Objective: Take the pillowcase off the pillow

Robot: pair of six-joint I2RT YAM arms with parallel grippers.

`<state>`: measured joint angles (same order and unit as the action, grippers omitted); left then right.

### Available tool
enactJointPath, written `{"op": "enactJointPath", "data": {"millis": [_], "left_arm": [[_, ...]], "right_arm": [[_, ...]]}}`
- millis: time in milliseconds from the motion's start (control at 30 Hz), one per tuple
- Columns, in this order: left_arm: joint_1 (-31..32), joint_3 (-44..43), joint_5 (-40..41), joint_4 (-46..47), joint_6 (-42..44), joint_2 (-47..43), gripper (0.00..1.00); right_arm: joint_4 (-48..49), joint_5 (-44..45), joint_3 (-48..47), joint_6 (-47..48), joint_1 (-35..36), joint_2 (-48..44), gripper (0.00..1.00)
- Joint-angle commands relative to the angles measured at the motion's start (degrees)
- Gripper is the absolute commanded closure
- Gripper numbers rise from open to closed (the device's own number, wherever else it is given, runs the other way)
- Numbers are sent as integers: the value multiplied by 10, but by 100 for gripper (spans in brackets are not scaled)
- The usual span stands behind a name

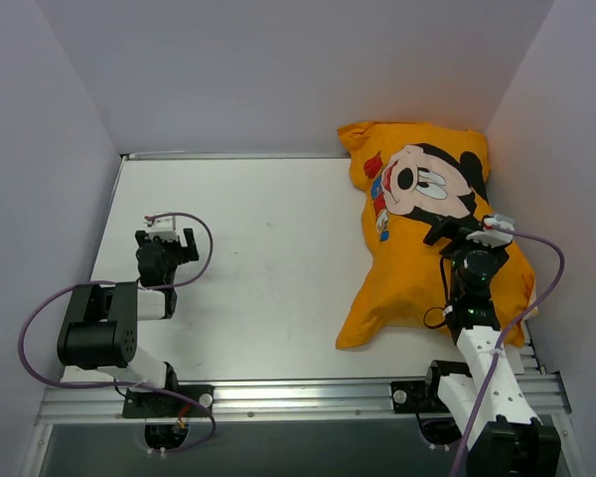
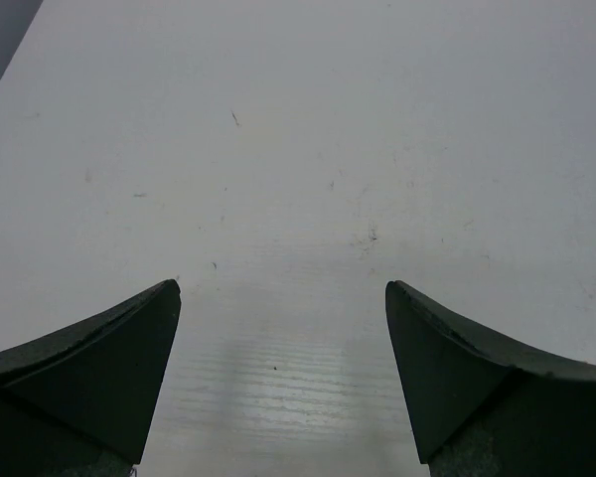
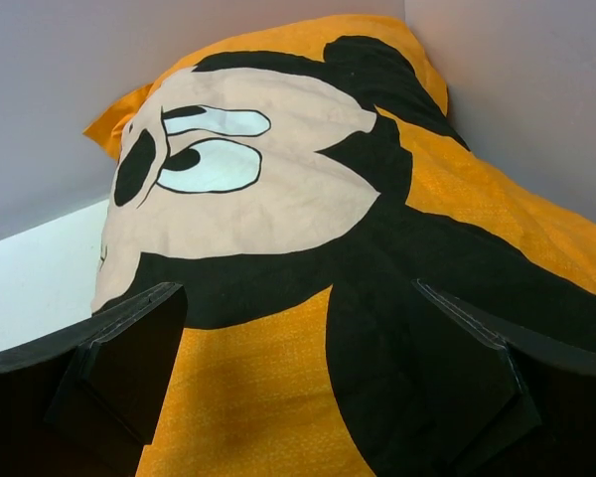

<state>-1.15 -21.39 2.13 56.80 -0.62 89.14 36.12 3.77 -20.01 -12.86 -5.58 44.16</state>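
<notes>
Orange-yellow cartoon-printed fabric pillowcase lies beneath the right gripper, its jaws wide and empty, apparently hovering just above.

The top external camera sits high above the near edge, looking down and forward over the whole worktop from a distance. The left wrist camera rides behind the left end effector and faces bare worktop at close range (a patch the overhead view also covers, on its left side). The right wrist camera looks past the right end effector, low and very near the pillowcase, toward the far right corner; the printed face appears in both views.
</notes>
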Motion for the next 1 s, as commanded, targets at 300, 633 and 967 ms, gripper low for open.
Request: {"op": "enactJointPath", "data": {"millis": [300, 633, 967], "left_arm": [[4, -15, -8, 28, 4, -13, 6], [-8, -399, -90, -644, 108, -51, 6], [-10, -594, -258, -1033, 174, -97, 6]], "right_arm": [[-216, 25, -221, -83, -2, 74, 0], [-513, -25, -460, -43, 20, 394, 0], [-575, -90, -543, 5, 178, 522, 100]]}}
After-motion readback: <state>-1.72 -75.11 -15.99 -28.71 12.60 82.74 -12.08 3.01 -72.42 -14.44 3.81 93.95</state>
